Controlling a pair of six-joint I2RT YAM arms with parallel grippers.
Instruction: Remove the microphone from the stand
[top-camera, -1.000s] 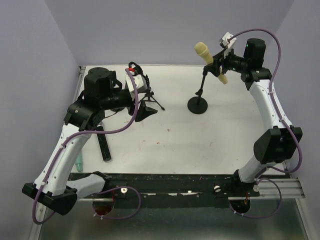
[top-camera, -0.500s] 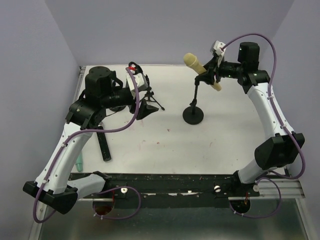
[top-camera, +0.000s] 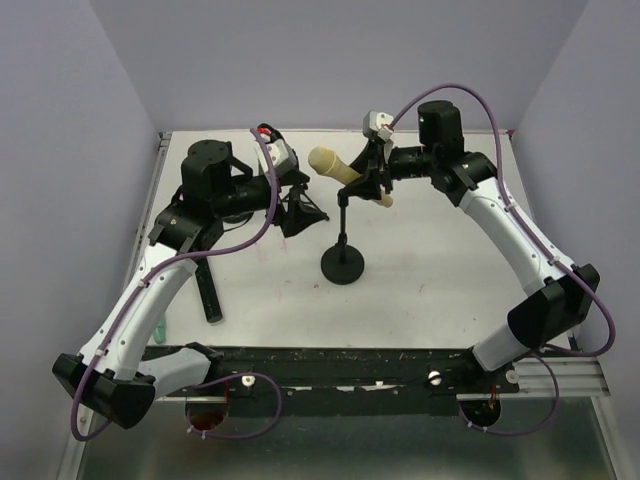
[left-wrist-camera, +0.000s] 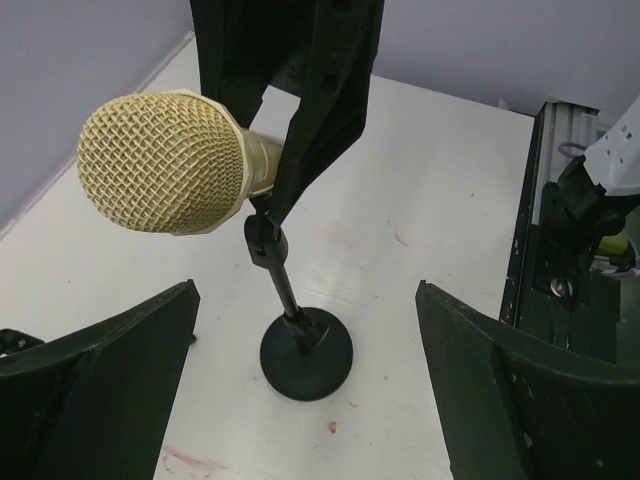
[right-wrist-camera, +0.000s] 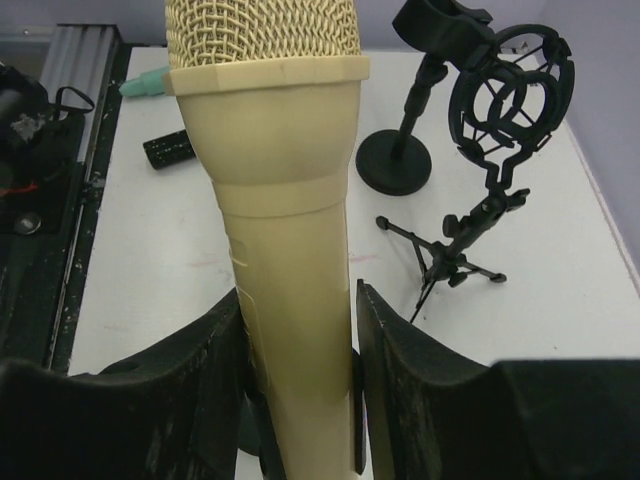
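My R pincer (right-wrist-camera: 300, 335) clamps mic (right-wrist-camera: 285, 190) body, long axis fwd btwn my fingers, not yet out of stand (top-camera: 343, 266); L pincer (left-wrist-camera: 305, 290) wide open, empty, faces mic head.

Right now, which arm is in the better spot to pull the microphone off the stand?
Right. The right claw is already shut around the microphone handle, above the stand. The left claw is wide open, facing the mesh head and touching nothing.
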